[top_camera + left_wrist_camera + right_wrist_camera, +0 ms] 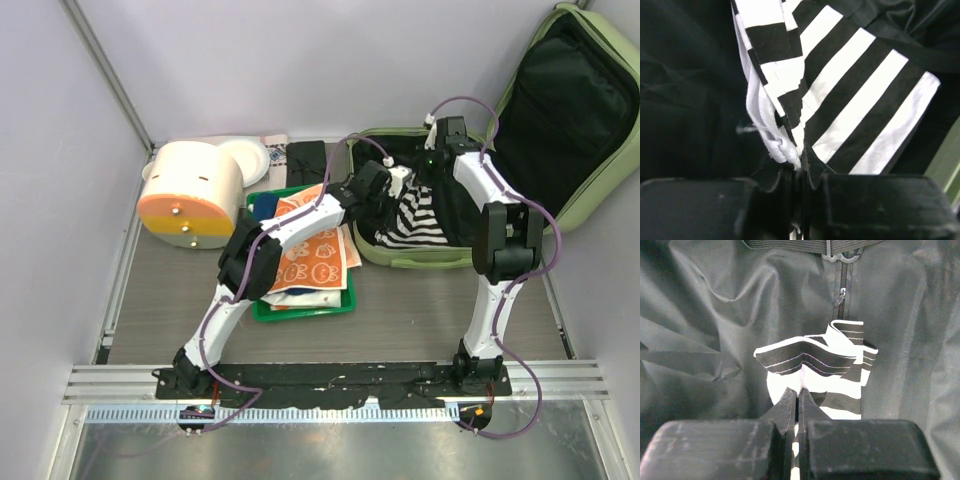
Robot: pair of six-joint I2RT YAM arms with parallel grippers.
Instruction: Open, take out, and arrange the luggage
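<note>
Bolted along the near edge in the overhead view, a black mounting rail [330,378] carries both arm bases. Beyond it, on the grey surface [430,310], the large pale green hard-shell luggage [405,257] lies open at the far right. Its base is flat and its black-lined lid [570,110] leans back against the right wall. Both arms reach into the base. The left arm rises, bends at the elbow over a flat bright green plastic tray [300,312] of orange printed sheets [322,258], and stretches rightward. The left pincer [388,190] is just inside the luggage's left rim, at a black-and-white striped cloth [415,222]. The right arm stands steeply, folds at a high elbow and angles back to the left, with the right pincer [437,150] near the base's far wall. A cream-and-orange round container [190,200] sits at the far left, well apart.

From the left wrist, the black fingers [870,205] are clenched on a bunched edge of the striped cloth, which fans away over the black lining. A sliver of pale green rim shows at the right edge.

From the right wrist, the fingers [785,407] are pressed tight together and point at the lining below a zip [841,295]. A raised fold of the striped cloth stands right at their tips. Whether they nip it cannot be told.
</note>
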